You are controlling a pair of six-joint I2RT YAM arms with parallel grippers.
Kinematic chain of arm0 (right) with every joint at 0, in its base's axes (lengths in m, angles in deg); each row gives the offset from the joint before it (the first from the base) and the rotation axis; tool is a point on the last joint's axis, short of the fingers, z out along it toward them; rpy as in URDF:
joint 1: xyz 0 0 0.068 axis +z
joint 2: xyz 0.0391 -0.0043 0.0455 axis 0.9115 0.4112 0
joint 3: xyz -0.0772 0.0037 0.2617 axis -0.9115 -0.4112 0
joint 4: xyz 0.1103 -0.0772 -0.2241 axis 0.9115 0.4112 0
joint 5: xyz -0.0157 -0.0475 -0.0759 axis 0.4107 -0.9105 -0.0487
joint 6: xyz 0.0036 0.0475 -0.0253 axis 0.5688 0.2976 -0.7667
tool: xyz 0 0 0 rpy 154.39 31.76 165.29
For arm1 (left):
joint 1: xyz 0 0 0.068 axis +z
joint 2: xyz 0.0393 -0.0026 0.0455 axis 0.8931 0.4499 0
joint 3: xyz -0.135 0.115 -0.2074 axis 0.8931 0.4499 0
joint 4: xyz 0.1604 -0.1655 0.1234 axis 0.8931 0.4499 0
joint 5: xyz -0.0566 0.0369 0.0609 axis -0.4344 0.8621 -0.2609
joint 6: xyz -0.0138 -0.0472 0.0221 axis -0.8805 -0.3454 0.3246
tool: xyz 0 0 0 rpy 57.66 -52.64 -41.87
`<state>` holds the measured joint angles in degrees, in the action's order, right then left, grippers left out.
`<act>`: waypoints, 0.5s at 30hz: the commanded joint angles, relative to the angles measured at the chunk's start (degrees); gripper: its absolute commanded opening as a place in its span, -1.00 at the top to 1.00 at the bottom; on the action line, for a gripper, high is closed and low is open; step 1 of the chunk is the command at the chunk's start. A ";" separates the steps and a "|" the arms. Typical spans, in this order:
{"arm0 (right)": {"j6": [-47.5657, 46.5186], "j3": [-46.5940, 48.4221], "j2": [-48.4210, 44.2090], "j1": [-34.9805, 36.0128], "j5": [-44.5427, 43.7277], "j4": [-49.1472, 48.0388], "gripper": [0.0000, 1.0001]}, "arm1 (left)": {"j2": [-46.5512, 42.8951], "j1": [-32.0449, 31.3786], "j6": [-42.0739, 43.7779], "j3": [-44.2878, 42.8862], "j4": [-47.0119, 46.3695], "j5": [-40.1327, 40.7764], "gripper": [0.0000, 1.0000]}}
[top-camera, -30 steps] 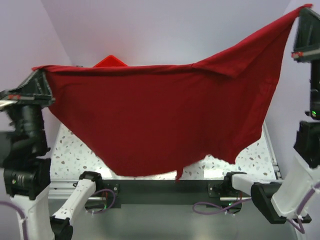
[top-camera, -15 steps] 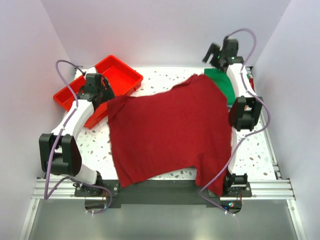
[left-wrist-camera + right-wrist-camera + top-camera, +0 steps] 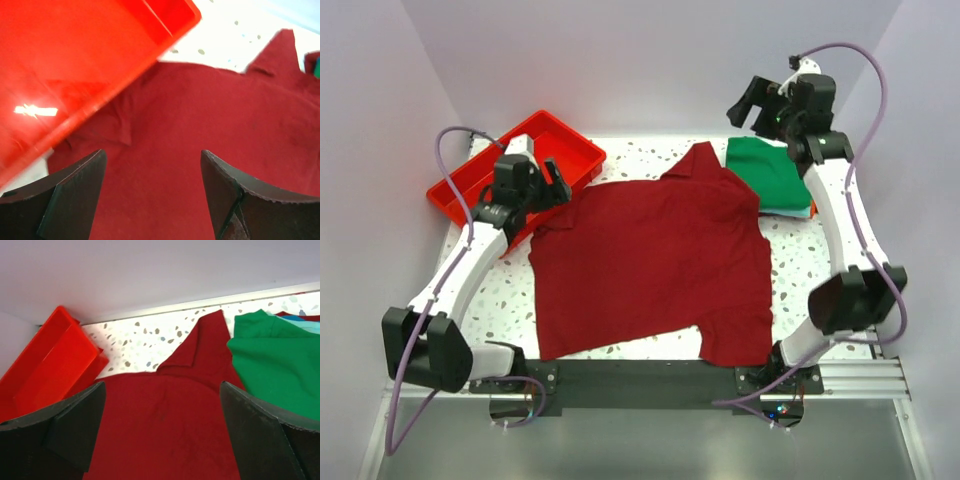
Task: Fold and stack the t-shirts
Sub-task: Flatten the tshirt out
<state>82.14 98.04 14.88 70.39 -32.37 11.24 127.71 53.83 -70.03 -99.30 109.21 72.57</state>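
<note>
A dark red t-shirt [image 3: 650, 265] lies spread flat on the speckled table, one sleeve pointing to the far edge. A bright green t-shirt [image 3: 770, 175] lies folded at the far right, on a thin light blue cloth edge [image 3: 806, 212]. My left gripper [image 3: 558, 185] hovers open over the dark red shirt's left shoulder [image 3: 200, 115], its fingers [image 3: 75, 195] holding nothing. My right gripper [image 3: 748, 104] is raised at the far right, open and empty. Its view looks down on the dark red shirt [image 3: 165, 415] and the green one [image 3: 275, 365].
A bright red plastic tray [image 3: 480, 180] stands at the far left, its corner by the shirt's left sleeve [image 3: 75, 65]. White walls close in the table on three sides. A metal rail [image 3: 850, 375] runs along the near edge.
A second ago both grippers held the dark red shirt stretched in the air. They let go; the shirt now lies flat, and the right gripper has lifted away from it.
</note>
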 commanded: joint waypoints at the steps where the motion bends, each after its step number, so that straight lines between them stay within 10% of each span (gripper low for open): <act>1: -1.54 -6.63 -4.85 1.65 3.05 -0.50 -0.97 | -3.16 -2.16 -2.34 4.00 -0.11 -1.87 -0.61; 15: -0.13 -37.57 -20.06 4.03 3.94 0.99 -0.98 | -9.50 -4.54 -5.59 20.26 2.53 -3.70 -0.65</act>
<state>81.75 63.11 -0.56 74.41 -29.40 12.94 119.64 49.61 -73.79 -80.57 112.16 70.84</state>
